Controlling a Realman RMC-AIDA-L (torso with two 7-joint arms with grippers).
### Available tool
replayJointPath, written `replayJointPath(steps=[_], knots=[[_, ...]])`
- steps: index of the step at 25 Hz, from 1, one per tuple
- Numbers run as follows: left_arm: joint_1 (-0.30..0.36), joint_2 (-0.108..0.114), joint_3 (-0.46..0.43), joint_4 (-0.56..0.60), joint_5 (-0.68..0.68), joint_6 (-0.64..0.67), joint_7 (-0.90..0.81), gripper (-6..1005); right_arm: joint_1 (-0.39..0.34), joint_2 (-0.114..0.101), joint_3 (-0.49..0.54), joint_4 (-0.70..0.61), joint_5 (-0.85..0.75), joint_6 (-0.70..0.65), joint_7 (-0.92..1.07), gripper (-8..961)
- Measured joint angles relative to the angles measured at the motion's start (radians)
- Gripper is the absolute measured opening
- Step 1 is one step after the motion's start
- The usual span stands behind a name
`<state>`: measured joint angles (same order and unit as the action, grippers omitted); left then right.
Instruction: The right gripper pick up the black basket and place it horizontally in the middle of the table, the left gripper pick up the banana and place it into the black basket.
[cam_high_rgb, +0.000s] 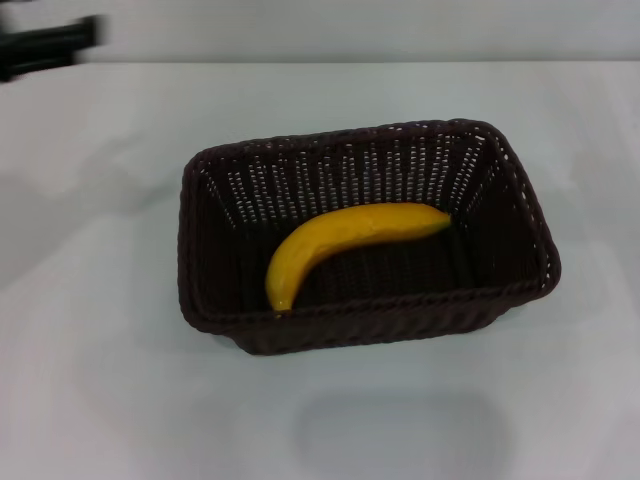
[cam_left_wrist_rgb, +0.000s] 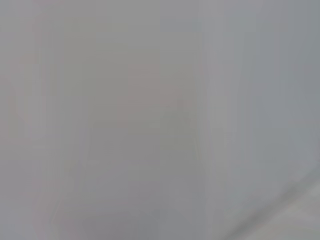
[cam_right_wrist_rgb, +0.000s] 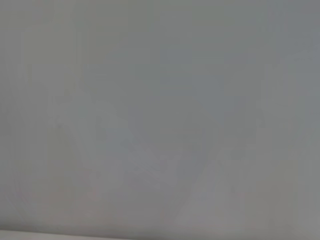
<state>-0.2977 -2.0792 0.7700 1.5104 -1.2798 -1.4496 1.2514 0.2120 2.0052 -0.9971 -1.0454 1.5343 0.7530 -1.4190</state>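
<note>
Already the banana (cam_high_rgb: 345, 242) lies inside the black basket (cam_high_rgb: 520, 200), mid-table (cam_high_rgb: 90, 380). Left pincer (cam_high_rgb: 45, 45) sits near the far-left corner, its grip impossible to tell; simply withdraw clear.

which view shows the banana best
The head view: the banana lies whole and unobstructed inside the black basket on the table. The left wrist and right wrist views show only blank pale surface, with no banana in either.
</note>
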Motion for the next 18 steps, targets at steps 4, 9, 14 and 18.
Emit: replayJointPath(steps=[4, 9, 14, 18], knots=[[0.198, 0.0, -0.021, -0.087, -0.317, 0.076, 0.223, 884, 0.0, 0.0, 0.028, 0.04, 0.057, 0.011, -0.081, 354], [0.311, -0.003, -0.046, -0.322, -0.557, 0.087, 0.511, 884, 0.008, 0.0, 0.072, 0.109, 0.155, 0.037, -0.207, 353], [0.313, -0.002, -0.13, -0.653, -0.718, 0.011, 0.805, 883, 0.012, 0.0, 0.127, 0.255, 0.395, 0.196, -0.567, 352], [0.295, 0.001, -0.191, -0.882, -0.841, -0.048, 1.039, 883, 0.027, 0.0, 0.15, 0.48, 0.671, 0.439, -0.966, 352]])
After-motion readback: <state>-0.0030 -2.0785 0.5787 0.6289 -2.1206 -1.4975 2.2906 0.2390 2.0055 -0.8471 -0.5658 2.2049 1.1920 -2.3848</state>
